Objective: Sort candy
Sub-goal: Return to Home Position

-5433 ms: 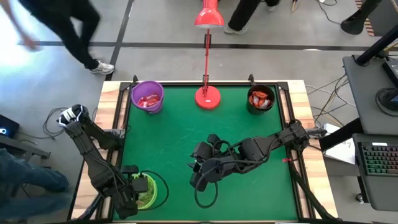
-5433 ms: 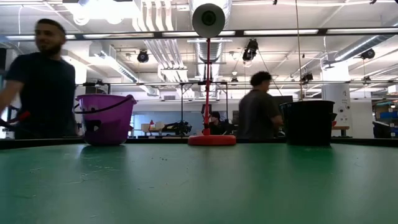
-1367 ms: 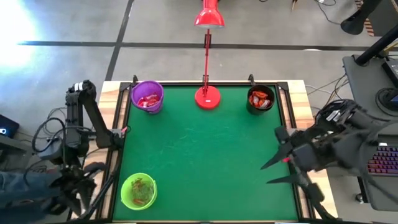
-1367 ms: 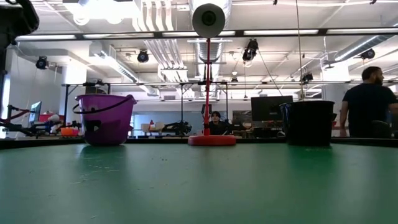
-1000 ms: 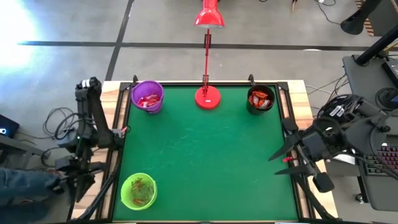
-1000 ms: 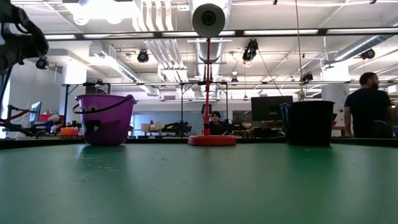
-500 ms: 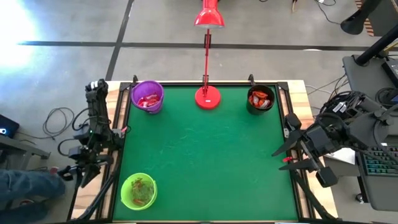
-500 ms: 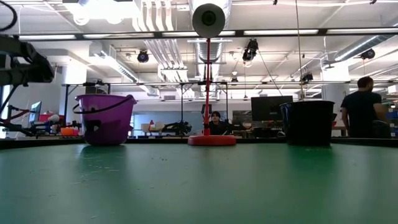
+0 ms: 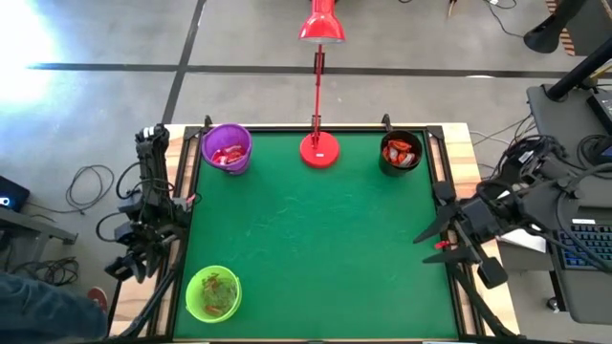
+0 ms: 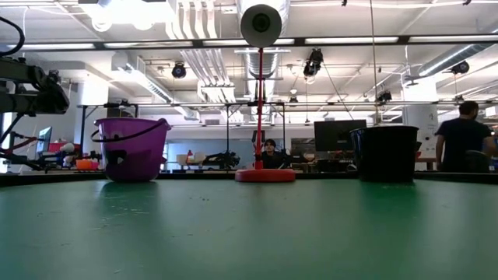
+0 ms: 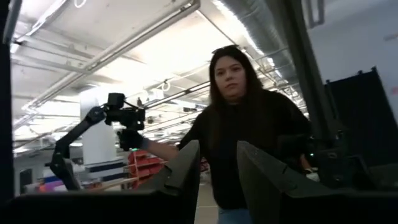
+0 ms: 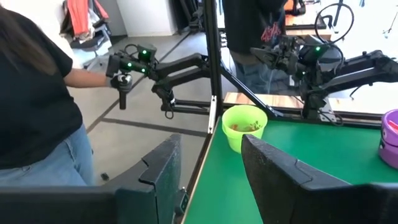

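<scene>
The candy lies in three cups on the green table (image 9: 316, 239): a purple cup (image 9: 227, 151) at the far left, a black cup (image 9: 400, 153) at the far right and a green cup (image 9: 216, 292) at the near left. The green cup also shows in the right wrist view (image 12: 244, 127). My left gripper (image 9: 124, 266) hangs off the table beyond its left edge, open and empty (image 11: 217, 171), pointing up and away from the table. My right gripper (image 9: 433, 241) hovers over the table's right edge, open and empty (image 12: 208, 171), pointing across toward the green cup.
A red lamp stands with its base (image 9: 319, 149) at the middle of the far edge. A person (image 11: 249, 124) stands close beyond the table's left side, in front of my left gripper, and shows in the right wrist view (image 12: 37, 93) too. Another person (image 10: 467, 140) is far behind.
My left arm has risen and folded in closer to the table's left edge, its gripper now moved off the table and tilted upward. My right gripper has moved from over the middle of the table to the right edge, open. The cups have not moved.
</scene>
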### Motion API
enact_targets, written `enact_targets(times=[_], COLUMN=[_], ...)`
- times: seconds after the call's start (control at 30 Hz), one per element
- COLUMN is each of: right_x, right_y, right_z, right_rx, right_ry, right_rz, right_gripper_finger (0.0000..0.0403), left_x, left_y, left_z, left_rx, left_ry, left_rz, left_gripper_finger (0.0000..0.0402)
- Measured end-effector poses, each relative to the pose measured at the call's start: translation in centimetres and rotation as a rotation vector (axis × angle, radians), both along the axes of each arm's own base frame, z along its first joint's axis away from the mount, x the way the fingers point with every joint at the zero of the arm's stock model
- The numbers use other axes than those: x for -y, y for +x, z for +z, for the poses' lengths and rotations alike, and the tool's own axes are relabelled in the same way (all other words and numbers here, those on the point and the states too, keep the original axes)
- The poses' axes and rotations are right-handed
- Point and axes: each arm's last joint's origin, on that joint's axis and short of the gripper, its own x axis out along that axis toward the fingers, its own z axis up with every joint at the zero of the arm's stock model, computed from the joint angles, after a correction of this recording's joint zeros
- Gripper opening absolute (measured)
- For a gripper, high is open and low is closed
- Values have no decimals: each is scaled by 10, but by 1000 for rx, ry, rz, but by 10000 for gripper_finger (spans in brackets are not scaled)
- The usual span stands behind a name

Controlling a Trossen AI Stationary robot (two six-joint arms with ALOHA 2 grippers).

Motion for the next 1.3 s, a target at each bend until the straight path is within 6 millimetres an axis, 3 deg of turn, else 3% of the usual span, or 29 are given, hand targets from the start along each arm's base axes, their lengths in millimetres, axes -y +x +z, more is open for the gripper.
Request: enact_targets(times=[0.37,0.63,0.87,1.07,1.3], right_x=[9,12,10,6,6], right_y=[-9,-12,-10,-7,-8], right_z=[-48,-103,-159,-200,-227], right_rx=[71,158,233,281,339], right_ry=[66,159,234,218,241], right_rz=[1,1,1,23,65], right_gripper_finger=[160,162,157,162,156], left_x=[2,5,2,9,10], left_y=[-2,-3,-3,-4,-4], left_z=[-2,-8,-4,-17,-20], left_rx=[-153,-204,-329,-374,-322], left_ry=[-48,0,-94,57,112], left_rz=[-210,-284,-350,-401,-360], left_gripper_finger=[91,91,91,91,91])
